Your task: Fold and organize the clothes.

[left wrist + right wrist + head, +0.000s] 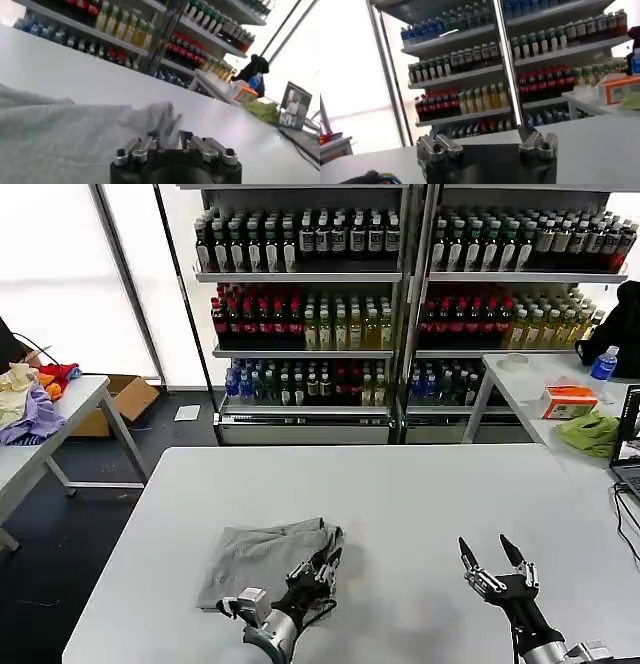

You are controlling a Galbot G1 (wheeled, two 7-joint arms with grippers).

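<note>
Left gripper: at the near edge of the table, fingers on the right edge of the folded grey shirt. Shirt: near-left part of the table, long axis along the near edge. Right gripper: fingers apart, empty, well to the shirt's right.

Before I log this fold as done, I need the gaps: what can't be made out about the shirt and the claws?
- Grey shirt: the left claw covers its right edge in the head view; any chest print or collar is folded out of sight.
- Left claw grip: the left wrist view blurs where the fingers meet the cloth, so whether it pinches the shirt is unclear.
- Right claw: open above the table; its fingertips are visible in the right wrist view.
</note>
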